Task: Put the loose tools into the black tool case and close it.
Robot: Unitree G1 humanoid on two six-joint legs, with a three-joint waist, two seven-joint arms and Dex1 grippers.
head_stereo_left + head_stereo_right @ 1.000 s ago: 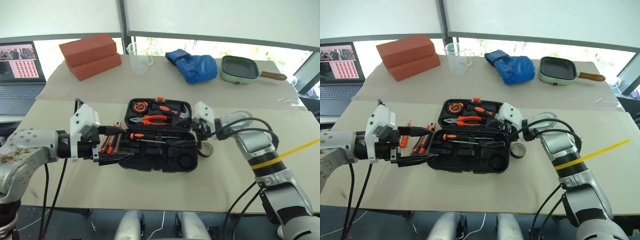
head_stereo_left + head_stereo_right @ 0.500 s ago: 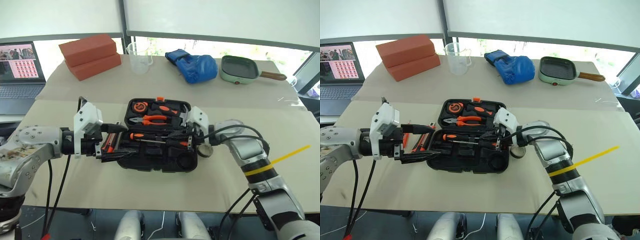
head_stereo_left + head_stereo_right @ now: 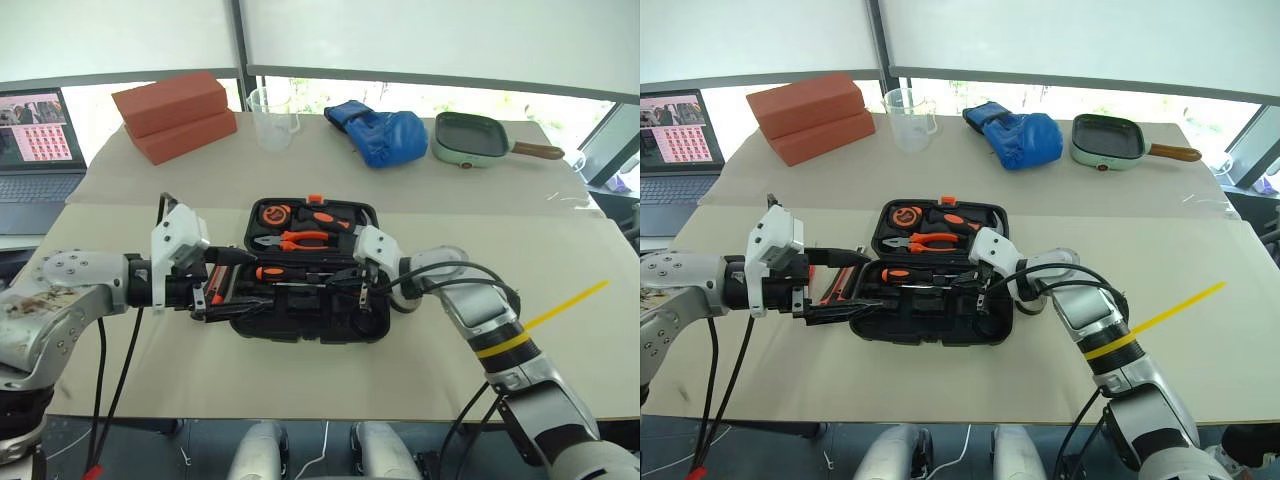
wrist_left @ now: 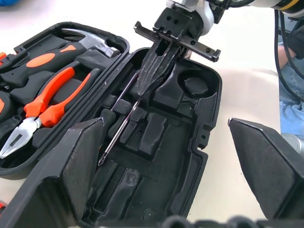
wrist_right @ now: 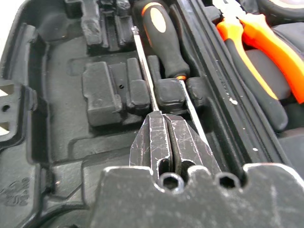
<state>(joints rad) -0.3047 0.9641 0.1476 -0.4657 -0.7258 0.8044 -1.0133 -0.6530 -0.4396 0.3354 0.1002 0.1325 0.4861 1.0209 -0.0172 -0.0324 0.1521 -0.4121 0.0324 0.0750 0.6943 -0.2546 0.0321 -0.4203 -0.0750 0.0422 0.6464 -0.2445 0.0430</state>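
1. We find the case [image 3: 310,290] open on the table [image 3: 420,370].
2. Right gripper [image 5: 164,137]: fingers pressed together over a screwdriver shaft [image 5: 142,66] in the case.
3. Left gripper [image 4: 166,156]: fingers wide, empty, at the case's left edge.

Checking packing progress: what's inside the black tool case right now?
Black tool case: pliers, hammer, tape measure in the lid; two screwdrivers in the base. The right claw hides one handle.
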